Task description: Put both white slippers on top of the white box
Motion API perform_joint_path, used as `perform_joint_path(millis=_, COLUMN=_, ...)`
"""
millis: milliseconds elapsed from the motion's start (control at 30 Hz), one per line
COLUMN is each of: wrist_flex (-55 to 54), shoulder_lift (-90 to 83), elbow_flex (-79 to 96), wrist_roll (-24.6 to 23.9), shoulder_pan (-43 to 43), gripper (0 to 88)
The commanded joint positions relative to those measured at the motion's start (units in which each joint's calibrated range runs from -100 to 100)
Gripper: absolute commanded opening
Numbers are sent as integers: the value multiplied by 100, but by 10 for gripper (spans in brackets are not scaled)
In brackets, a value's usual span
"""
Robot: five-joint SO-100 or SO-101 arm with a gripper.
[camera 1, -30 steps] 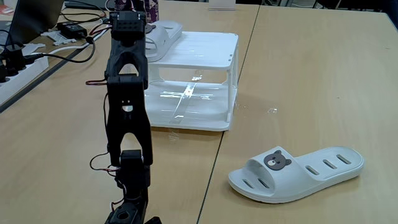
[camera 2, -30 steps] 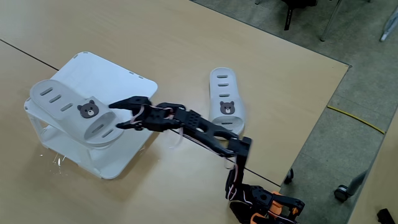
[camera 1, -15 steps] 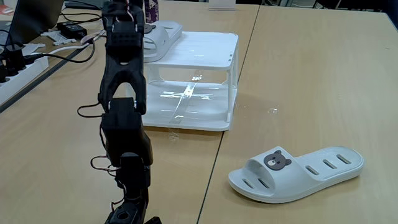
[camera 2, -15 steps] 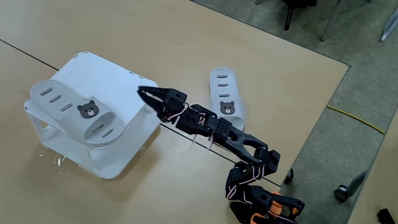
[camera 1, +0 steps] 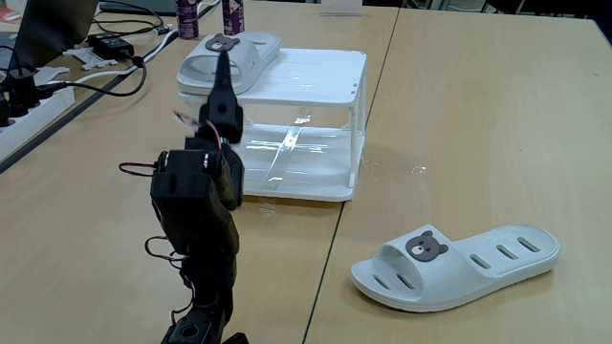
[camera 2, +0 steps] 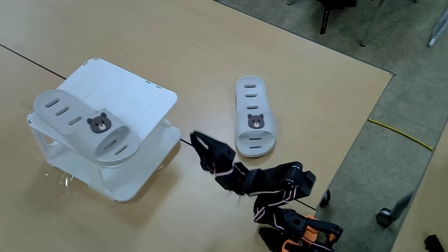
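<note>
Fixed views from two sides are given of a light wooden table [camera 1: 459, 115] on which the white box [camera 1: 316, 76] stands. One white slipper [camera 2: 87, 126] is seen lying on the flat top of the box, its bear-face badge upward; in the high fixed view it is set diagonally along the box's near-left edge, with its toe end reaching slightly past the rim. The same slipper [camera 1: 229, 55] is seen in the low fixed view at the far left corner of the box top. The second white slipper [camera 2: 253, 124] is shown flat on the table, well apart from the box and to its right in the high view; in the low view it [camera 1: 457, 265] lies in the right foreground, badge up. The black arm [camera 1: 196, 220] is folded low over its base, and the gripper [camera 2: 196, 138] is held just beside the box's near corner, touching neither slipper. Its jaws are pressed together, with nothing between them. Cables and a power strip [camera 1: 24, 100] are seen along the left edge of the low view.
</note>
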Motion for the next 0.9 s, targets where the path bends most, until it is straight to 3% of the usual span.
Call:
perform_joint_path(millis=0, wrist_flex=-140, shoulder_lift=-13, elbow_flex=763, wrist_roll=42, shoulder_pan=67, gripper=8)
perform_joint_path(millis=100, wrist_flex=-157, shoulder_lift=971, elbow_flex=763, wrist_roll=42, shoulder_pan=232, gripper=8)
perform_joint_path(millis=333, wrist_flex=-183, shoulder_lift=3714, elbow_flex=691, wrist_roll=42, shoulder_pan=1523, gripper=8)
perform_joint_path(millis=867, wrist_flex=-191, shoulder_lift=5102, elbow_flex=483, wrist_roll=42, shoulder_pan=4812, gripper=10)
